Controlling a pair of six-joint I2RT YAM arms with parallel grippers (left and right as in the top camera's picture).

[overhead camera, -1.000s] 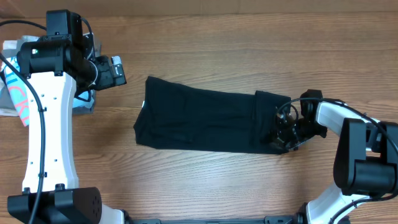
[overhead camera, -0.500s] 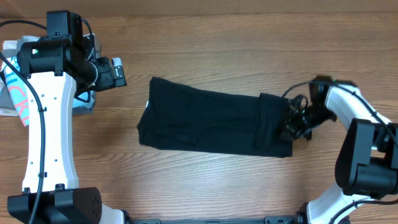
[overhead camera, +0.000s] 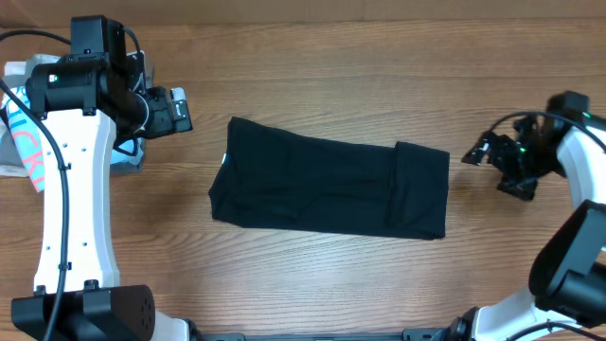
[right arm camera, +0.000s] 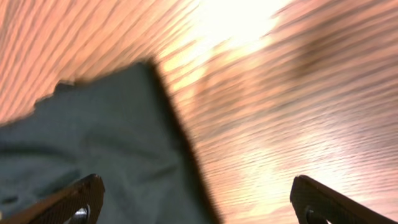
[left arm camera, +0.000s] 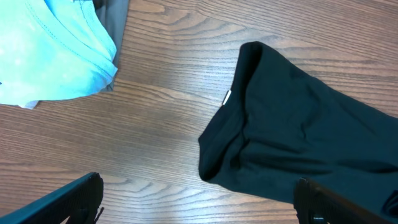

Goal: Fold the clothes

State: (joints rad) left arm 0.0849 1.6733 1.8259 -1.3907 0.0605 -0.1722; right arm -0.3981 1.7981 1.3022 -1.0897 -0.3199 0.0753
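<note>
T-shirt [overhead camera: 327, 189] of soft black fabric, long folded rectangle, wood-grain table [overhead camera: 379, 57]

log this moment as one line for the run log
phase: folding | black T-shirt: flat band on table | right gripper: open, clear of shirt's right edge | left gripper: open, empty, near light-blue shirt

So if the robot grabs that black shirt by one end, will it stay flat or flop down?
It would probably flop: the soft black fabric T-shirt lies in limp folds and wrinkles. Pushed, it would likely slide a little on the wooden table as a whole.
</note>
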